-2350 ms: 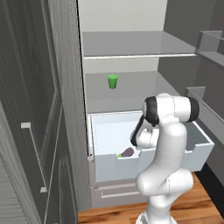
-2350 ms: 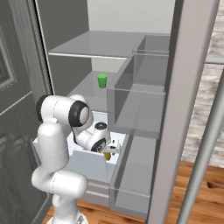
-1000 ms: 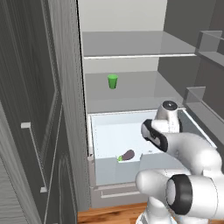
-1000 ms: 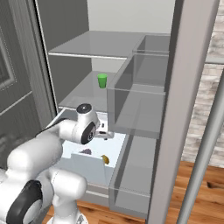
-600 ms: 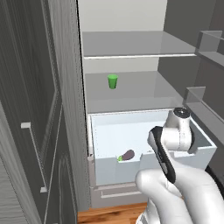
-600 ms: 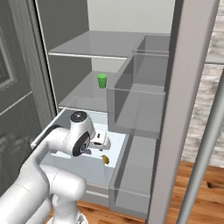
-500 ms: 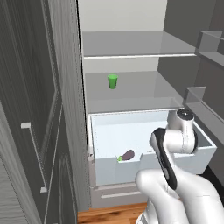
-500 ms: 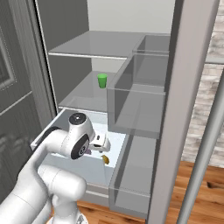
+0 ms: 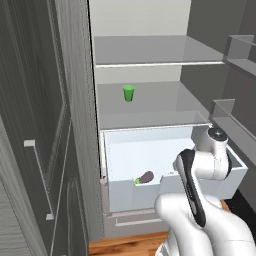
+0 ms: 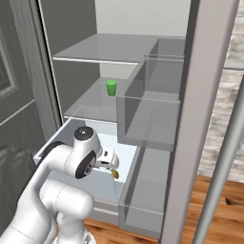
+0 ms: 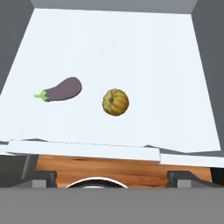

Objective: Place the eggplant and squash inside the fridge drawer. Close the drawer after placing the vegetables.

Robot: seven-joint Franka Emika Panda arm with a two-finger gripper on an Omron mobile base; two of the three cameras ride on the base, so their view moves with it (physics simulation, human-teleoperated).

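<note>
The fridge drawer (image 9: 129,194) stands pulled out below the shelves, also seen at its front wall (image 11: 83,149) and its left wall (image 10: 47,148). On its pale floor lies the dark purple eggplant (image 11: 64,89) (image 9: 146,176). Beside it rests the round yellow-brown squash (image 11: 115,102) (image 10: 115,174), a short gap apart. My gripper (image 11: 111,178) (image 10: 108,161) hangs over the drawer's front edge. It looks down into the drawer, open and empty, well clear of both vegetables.
A green cup (image 9: 129,93) (image 10: 111,87) stands on the glass shelf above the drawer. The open fridge door (image 9: 35,150) is at the right. Clear door bins (image 10: 147,119) stand at the right. Wooden floor (image 11: 118,164) shows under the drawer front.
My hand has risen out of the drawer and drawn back toward its front, the arm folding closer to the cameras. The squash it carried earlier now lies on the drawer floor.
</note>
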